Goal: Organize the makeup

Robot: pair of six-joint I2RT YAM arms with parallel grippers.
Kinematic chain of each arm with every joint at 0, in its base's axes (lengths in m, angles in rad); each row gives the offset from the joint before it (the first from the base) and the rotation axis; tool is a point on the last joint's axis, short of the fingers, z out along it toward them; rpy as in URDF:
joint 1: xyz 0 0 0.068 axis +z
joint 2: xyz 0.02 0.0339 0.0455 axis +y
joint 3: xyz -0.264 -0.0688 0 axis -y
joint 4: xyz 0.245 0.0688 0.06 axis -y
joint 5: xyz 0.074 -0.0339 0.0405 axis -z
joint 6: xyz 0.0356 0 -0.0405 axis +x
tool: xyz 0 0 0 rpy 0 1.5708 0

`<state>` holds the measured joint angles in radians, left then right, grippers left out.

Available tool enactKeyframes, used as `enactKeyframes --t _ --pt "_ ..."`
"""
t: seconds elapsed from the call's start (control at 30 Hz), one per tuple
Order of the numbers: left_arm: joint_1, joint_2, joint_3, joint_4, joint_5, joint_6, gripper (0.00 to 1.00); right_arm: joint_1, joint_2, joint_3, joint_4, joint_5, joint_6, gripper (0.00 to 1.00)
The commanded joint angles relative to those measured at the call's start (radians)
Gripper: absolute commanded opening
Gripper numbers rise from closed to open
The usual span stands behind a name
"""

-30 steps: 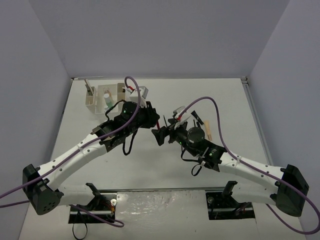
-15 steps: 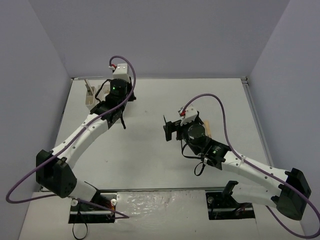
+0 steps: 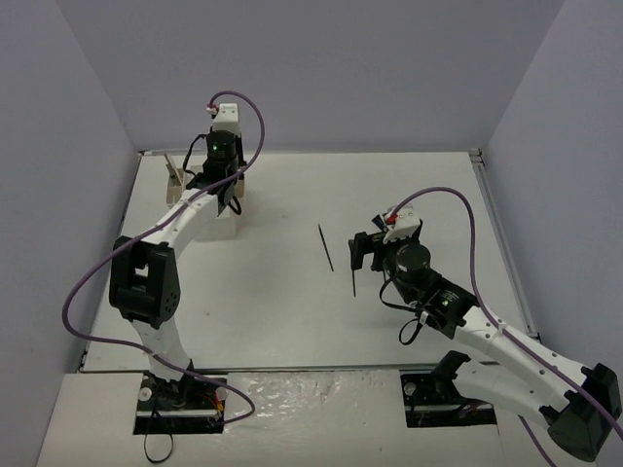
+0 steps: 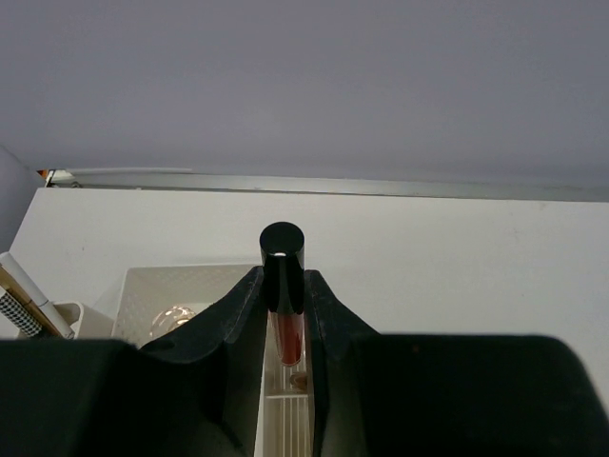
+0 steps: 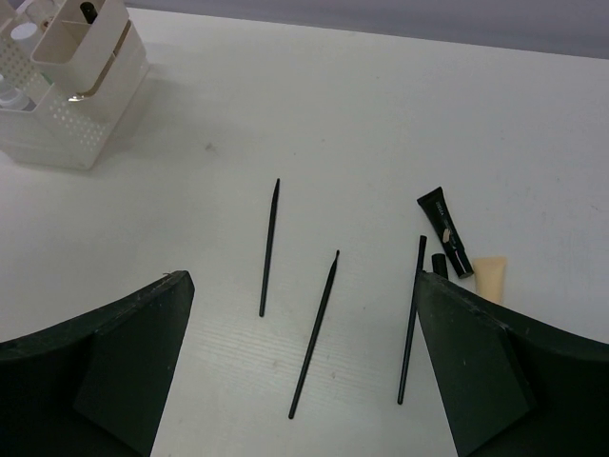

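Now — left gripper (image 4: 284, 279) moved over box (image 4: 195, 288), pinching tube (image 4: 283, 249), drop was near | right gripper (image 5: 303, 281) spread wide above pencils (image 5: 269, 246).

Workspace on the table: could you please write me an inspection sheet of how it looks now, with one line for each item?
Surface: white table, no spill seen.
Job's things: three thin black pencils lie apart in the open. A black tube and a tan tube lie beside them. A red tube with black cap is upright over the white organizer box.
Clutter: nothing seen.
Grippers: left gripper shut on the red tube. Right gripper open, holding nothing, near the pencils.
Cables: a purple cable loops over each arm.
Surroundings: plain grey walls on three sides.
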<state>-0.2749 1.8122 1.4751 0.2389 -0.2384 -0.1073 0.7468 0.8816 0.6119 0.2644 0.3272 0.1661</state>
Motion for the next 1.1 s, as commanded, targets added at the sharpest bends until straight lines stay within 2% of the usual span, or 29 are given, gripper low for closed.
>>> enactKeyframes --t 0.0,0.27,0.53,0.8,1.0,1.07 --pt "0.012 0.013 0.067 0.123 0.034 0.016 0.01 -0.012 -0.027 -0.005 0.03 0.025 0.004 1.0" --pt "0.02 0.063 0.027 0.142 0.055 -0.008 0.1 -0.014 -0.049 -0.014 -0.002 0.04 0.015 1.0" --pt "0.022 0.071 0.0 0.124 0.036 -0.024 0.35 -0.017 -0.052 -0.005 -0.046 0.067 0.041 1.0" --pt "0.022 0.017 -0.018 0.082 0.033 -0.056 0.52 -0.025 -0.033 0.038 -0.168 0.114 0.109 0.99" --pt "0.022 -0.122 0.013 -0.098 0.054 -0.125 0.74 -0.139 0.079 0.104 -0.261 0.046 0.161 0.9" --pt "0.022 -0.208 0.025 -0.218 0.088 -0.159 0.85 -0.224 0.151 0.122 -0.299 -0.062 0.17 0.87"
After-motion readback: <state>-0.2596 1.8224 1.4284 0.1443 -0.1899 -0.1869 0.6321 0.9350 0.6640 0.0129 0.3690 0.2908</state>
